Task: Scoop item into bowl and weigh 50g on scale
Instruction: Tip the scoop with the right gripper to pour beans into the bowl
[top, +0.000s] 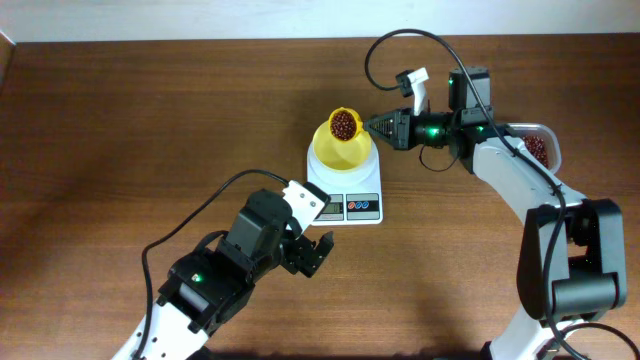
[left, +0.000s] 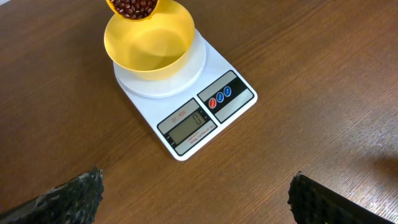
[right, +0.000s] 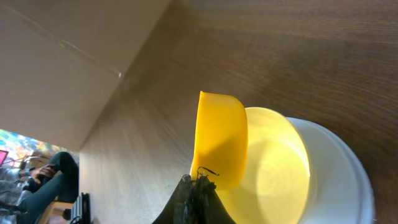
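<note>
The white scale (top: 345, 196) (left: 186, 121) carries the pale-yellow bowl (top: 343, 152) (left: 149, 46) (right: 280, 168), whose inside shows bare. A bright-yellow scoop (top: 344, 124) (left: 132, 7) (right: 219, 140) heaped with dark red-brown beans (top: 344, 124) (left: 132, 6) hangs over the bowl's far rim. My right gripper (top: 374, 126) (right: 199, 185) is shut on the scoop's handle, reaching in from the right. My left gripper (top: 311, 252) (left: 199, 199) stands open just in front of the scale, nothing between its fingers (left: 78, 196).
A clear container (top: 540, 148) holding more beans sits at the far right, partly behind the right arm. The scale's display (left: 186, 124) and its red and blue buttons (left: 219, 98) face the left arm. A black cable loops above the right arm.
</note>
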